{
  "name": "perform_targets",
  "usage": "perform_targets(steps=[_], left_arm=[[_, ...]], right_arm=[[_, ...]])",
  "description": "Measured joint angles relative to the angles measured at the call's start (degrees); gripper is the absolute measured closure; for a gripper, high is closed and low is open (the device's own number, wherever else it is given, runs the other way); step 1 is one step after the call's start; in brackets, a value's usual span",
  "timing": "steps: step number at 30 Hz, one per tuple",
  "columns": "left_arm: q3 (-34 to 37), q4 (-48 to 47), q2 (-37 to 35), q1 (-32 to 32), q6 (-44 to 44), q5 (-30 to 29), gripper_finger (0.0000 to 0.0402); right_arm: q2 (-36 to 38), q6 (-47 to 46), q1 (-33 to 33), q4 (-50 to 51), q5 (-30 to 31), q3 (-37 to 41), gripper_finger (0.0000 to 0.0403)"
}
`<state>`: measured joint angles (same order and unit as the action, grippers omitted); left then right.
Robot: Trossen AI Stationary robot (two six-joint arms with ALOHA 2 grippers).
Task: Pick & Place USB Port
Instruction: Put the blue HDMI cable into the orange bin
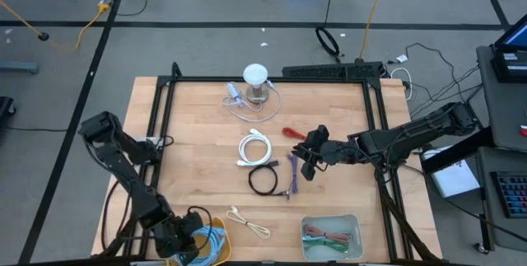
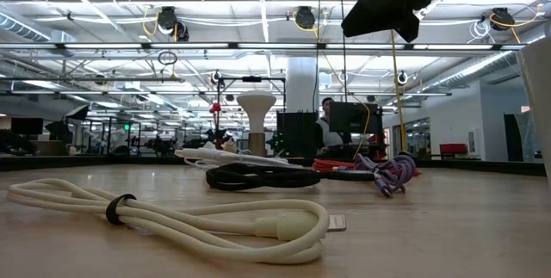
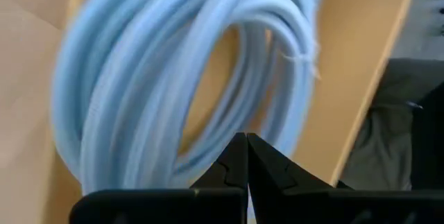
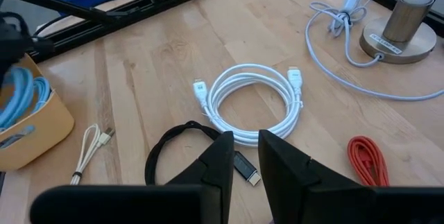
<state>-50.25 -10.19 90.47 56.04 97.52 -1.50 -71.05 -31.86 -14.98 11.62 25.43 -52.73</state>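
Note:
Several coiled USB cables lie flat on the wooden table: white (image 1: 254, 148) (image 4: 253, 102), black (image 1: 263, 178) (image 4: 173, 148), purple (image 1: 292, 175) (image 2: 392, 173), red (image 1: 294, 133) (image 4: 368, 158) and cream (image 1: 247, 221) (image 2: 172, 218). My right gripper (image 1: 307, 161) (image 4: 245, 148) hangs open high over the table, between the red and purple cables; the black cable's plug (image 4: 246, 168) shows through its narrow gap. My left gripper (image 1: 191, 237) (image 3: 246, 141) is shut at the near left, right over a light-blue cable coil (image 3: 139, 78) (image 1: 212, 241) in a tan bin (image 3: 361, 78). My left gripper points its shut fingertips (image 3: 232, 158) down at the light-blue coil's rim (image 3: 208, 161) inside the tan bin. Nothing shows between the fingers, and I cannot tell whether they touch the coil.
A white lamp-like stand (image 1: 256, 81) with a pale grey cable (image 1: 239, 101) stands at the far edge. A grey bin (image 1: 331, 221) holding red and green cables sits at the near right. A black frame (image 1: 165, 118) borders the table. Bare wood lies left of the white cable.

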Motion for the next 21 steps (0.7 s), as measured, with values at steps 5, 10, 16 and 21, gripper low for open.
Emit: perform_targets(steps=[5,10,16,21], left_arm=[[1.9,0.6,0.1,-1.3,-1.6,1.1,0.0401],[2.1,1.3,0.1,-2.2,-3.4,2.5,0.0401],[2.1,5.2,0.0,-2.4,-3.9,2.3,0.0401],[1.1,5.9,0.0,-2.4,-4.7,0.1,0.0402]], right_arm=[[0.0,-0.2,0.0,0.0,0.0,0.0,0.0344],[0.0,-0.4,0.0,0.0,0.0,0.0,0.0344],[0.0,-0.4,0.0,0.0,0.0,0.0,0.0344],[0.0,-0.4,0.0,0.0,0.1,0.0,0.0344]])
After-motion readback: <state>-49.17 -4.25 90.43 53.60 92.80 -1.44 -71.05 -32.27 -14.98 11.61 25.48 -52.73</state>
